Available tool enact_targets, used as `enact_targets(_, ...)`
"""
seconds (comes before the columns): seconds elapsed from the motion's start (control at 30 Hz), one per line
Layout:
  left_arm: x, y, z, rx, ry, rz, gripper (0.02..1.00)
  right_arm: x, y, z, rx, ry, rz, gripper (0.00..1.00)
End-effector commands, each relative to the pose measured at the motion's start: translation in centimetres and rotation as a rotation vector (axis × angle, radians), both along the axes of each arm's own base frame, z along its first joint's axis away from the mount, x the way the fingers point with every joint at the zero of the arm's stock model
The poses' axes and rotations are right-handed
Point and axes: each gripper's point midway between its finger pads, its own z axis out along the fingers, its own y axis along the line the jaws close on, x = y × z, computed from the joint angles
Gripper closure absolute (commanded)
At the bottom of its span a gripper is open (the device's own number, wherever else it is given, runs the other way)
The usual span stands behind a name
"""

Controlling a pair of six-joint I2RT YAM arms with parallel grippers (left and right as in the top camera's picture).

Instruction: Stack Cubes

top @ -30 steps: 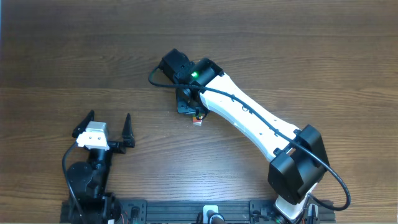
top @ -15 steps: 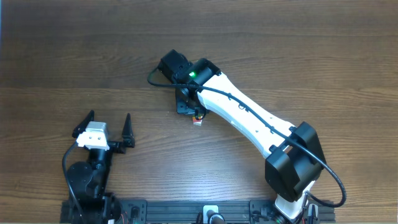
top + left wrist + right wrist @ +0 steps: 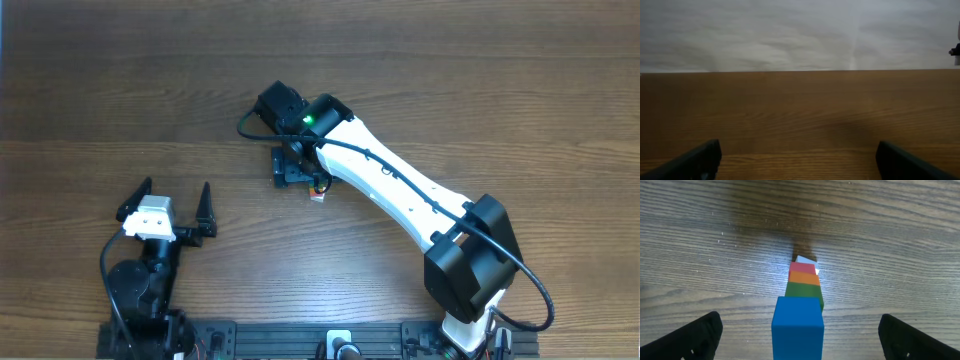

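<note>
Between the fingers of your right claw (image 3: 800, 326) stood the blue cube (image 3: 797, 313), and neither finger touched it. The fingers were spread wide, one off to each side, with bare wood showing between each of them and the cube. So the claw held nothing and hung directly above the pile.

Under the blue cube came a green one (image 3: 803, 290), then orange (image 3: 804, 278), then red (image 3: 802, 267). The lowest piece (image 3: 806, 260) looked white, but only a corner of it showed, so it was probably a fifth cube and not certainly one. The pile stood on the wooden table (image 3: 890, 230), out toward the middle and well away from both bases.

Your left claw (image 3: 175, 193) sat well above the table by its own base, fingers apart and holding nothing, far from the pile.

By my reckoning the stacking was done or close to it, since every cube in sight was already in the column. What remained for you was to lift the right claw away without brushing the top cube.

From overhead, the right arm covered nearly all of the pile, leaving a sliver of red and white beside the wrist. Looking down from the wrist, the view was too steep to judge how squarely the lower cubes sat on each other, and the claw's fingers were cut off at the frame edge.
</note>
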Motion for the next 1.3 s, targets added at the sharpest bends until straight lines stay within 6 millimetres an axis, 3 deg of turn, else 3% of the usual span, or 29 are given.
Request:
enact_targets(0.03,0.0,0.2,-0.1,0.015,-0.002,0.007,0.018,0.1,0.0,-0.4,-0.016,-0.007,-0.004,0.007)
enact_targets(0.13,0.0,0.2,-0.1,0.015,-0.002,0.007,0.018,1.0,0.2,1.1,0.007,-0.053,0.014,0.007)
enact_targets(0.23,0.0,0.2,-0.1,0.015,-0.002,0.007,0.018,2.8,-0.1,4.5,0.035,-0.149,0.054,0.007)
enact_targets(0.3,0.0,0.2,-0.1,0.015,-0.002,0.007,0.020,4.3,-1.5,7.3,0.031,-0.228,0.045,0.007)
enact_targets(0.4,0.0,0.2,-0.1,0.015,-0.002,0.007,0.018,6.4,-5.1,10.4,0.020,-0.309,-0.002,0.009)
enact_targets(0.5,0.0,0.2,-0.1,0.015,-0.002,0.007,0.020,7.8,-10.2,12.7,-0.032,-0.384,-0.070,0.009)
enact_targets(0.7,0.0,0.2,-0.1,0.015,-0.002,0.007,0.020,6.3,-18.1,17.0,-0.132,-0.566,-0.120,0.009)
enact_targets(0.8,0.0,0.2,-0.1,0.015,-0.002,0.007,0.018,4.6,-20.9,17.9,-0.116,-0.657,-0.168,0.009)
enact_targets(0.93,0.0,0.2,-0.1,0.015,-0.002,0.007,0.018,1.9,-24.3,17.5,-0.076,-0.762,-0.200,0.007)
enact_targets(1.07,0.0,0.2,-0.1,0.015,-0.002,0.007,0.018,-0.3,-24.8,16.7,-0.019,-0.899,-0.122,0.009)
enact_targets(1.3,0.0,0.2,-0.1,0.015,-0.002,0.007,0.018,-3.1,-25.2,14.7,0.080,-1.171,-0.130,0.007)
